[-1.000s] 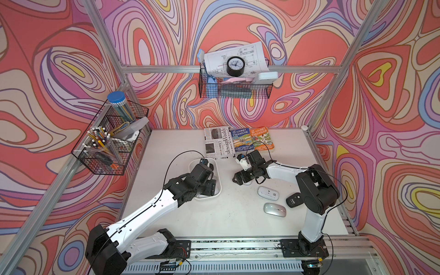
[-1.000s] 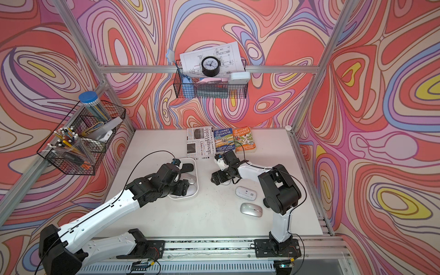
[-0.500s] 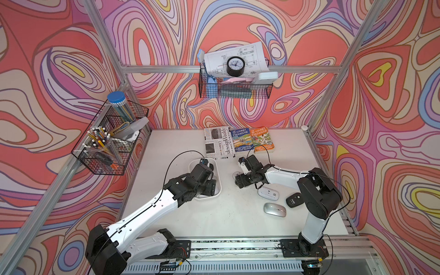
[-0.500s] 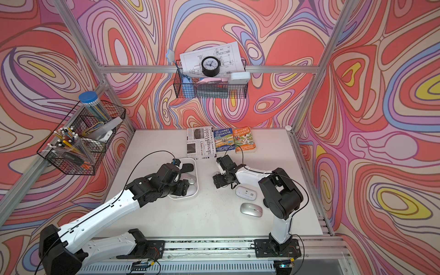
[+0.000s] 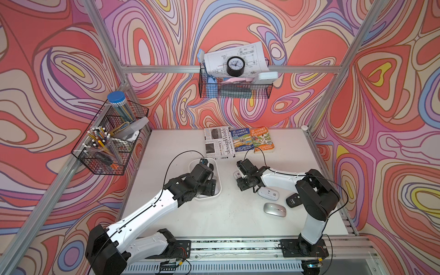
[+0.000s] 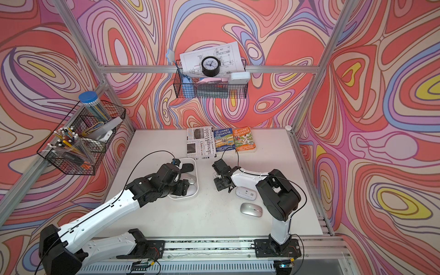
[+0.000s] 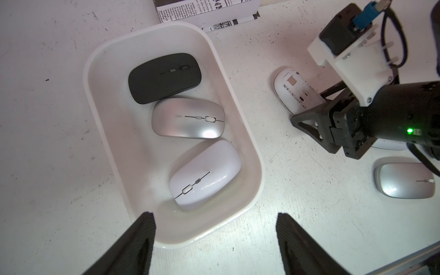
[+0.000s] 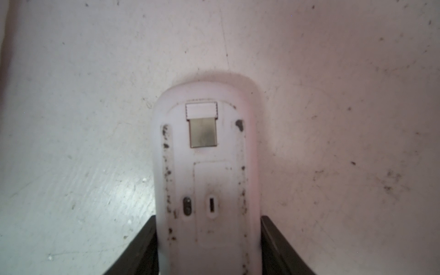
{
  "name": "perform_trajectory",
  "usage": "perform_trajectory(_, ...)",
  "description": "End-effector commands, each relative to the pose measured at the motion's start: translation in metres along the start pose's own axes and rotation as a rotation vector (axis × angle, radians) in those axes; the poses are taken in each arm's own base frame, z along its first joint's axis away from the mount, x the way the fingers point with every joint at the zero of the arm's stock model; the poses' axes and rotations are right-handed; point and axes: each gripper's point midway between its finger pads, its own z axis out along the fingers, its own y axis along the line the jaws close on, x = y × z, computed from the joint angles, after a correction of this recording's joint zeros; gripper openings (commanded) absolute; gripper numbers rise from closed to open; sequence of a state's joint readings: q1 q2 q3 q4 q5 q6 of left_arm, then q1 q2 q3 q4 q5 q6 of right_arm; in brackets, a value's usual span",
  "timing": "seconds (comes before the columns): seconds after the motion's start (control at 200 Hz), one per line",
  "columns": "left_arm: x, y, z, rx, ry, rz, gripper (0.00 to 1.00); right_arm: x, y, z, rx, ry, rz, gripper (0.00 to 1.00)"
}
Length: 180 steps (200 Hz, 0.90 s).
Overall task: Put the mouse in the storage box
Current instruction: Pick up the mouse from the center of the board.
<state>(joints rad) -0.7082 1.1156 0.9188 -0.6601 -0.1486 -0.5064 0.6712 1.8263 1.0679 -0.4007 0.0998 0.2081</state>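
My right gripper [image 8: 208, 219] is shut on a white mouse [image 8: 204, 154] that lies belly up, one finger pressed on each long side. In the left wrist view this mouse [image 7: 292, 92] sits on the table just right of the storage box [image 7: 190, 228]. In a top view it shows as a white patch [image 5: 238, 175] under the right wrist. The white storage box [image 5: 218, 181] holds a black mouse [image 7: 164, 77], a silver mouse [image 7: 188, 117] and a white mouse [image 7: 206, 173]. My left gripper [image 7: 214, 214] hangs open over the box's near end, holding nothing.
Three more mice lie on the table by the right arm: a white one, belly up [image 5: 268, 192], a silver one [image 5: 274, 209] and a black one [image 5: 294, 200]. A newspaper [image 5: 219, 142] and two books [image 5: 252, 139] lie at the back. Wire baskets [image 5: 109, 140] hang on the walls.
My right gripper has slid a little toward the front of the table and closed its jaws on the belly-up white mouse. The left arm has stayed put, still open.
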Motion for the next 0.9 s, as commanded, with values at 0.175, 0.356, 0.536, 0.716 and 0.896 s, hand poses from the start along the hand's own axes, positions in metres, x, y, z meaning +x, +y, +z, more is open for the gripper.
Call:
perform_trajectory(0.175,0.002,-0.004,-0.004,0.042,-0.003,-0.037,0.78,-0.013,0.006,-0.016,-0.032,-0.080,-0.018,0.50)
perform_trajectory(0.356,-0.009,-0.026,-0.016,0.206,-0.036,-0.114,0.78,-0.045,0.037,-0.073,-0.248,-0.349,-0.083,0.48)
perform_trajectory(0.536,-0.028,-0.055,-0.034,0.479,-0.092,-0.239,0.77,-0.045,0.061,-0.128,-0.432,-0.591,-0.187,0.48)
perform_trajectory(0.716,-0.047,-0.083,-0.047,0.663,-0.123,-0.266,0.77,-0.031,0.078,-0.154,-0.552,-0.683,-0.296,0.48)
perform_trajectory(0.896,-0.053,-0.100,-0.037,0.740,-0.084,-0.288,0.78,-0.027,0.082,-0.162,-0.578,-0.708,-0.331,0.47)
